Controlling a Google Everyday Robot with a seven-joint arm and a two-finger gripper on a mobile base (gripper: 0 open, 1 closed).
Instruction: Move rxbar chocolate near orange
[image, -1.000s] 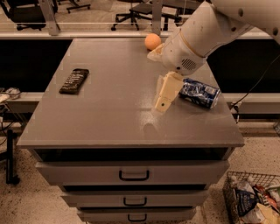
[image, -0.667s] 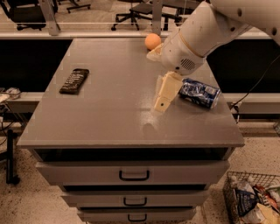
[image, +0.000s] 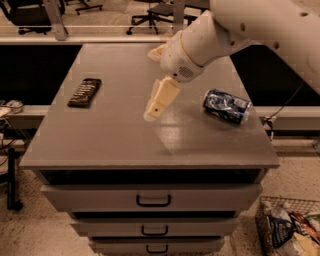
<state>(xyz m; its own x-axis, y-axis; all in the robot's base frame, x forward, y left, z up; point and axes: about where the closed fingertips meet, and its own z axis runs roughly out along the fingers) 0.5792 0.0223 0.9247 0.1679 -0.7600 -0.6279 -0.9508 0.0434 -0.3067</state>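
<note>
The rxbar chocolate is a flat dark wrapper lying on the left part of the grey cabinet top. My gripper hangs over the middle of the top, pointing down and left, about a bar's length to the right of the rxbar and not touching it. It holds nothing that I can see. The orange is hidden, with my pale arm covering the far middle of the top.
A blue and white soda can lies on its side at the right of the top. Drawers are below the front edge. A wire basket of wrappers stands on the floor at lower right. Office chairs stand behind.
My arm and gripper have moved left toward the rxbar, away from the can. The orange, seen earlier at the far edge, is now covered by the arm.
</note>
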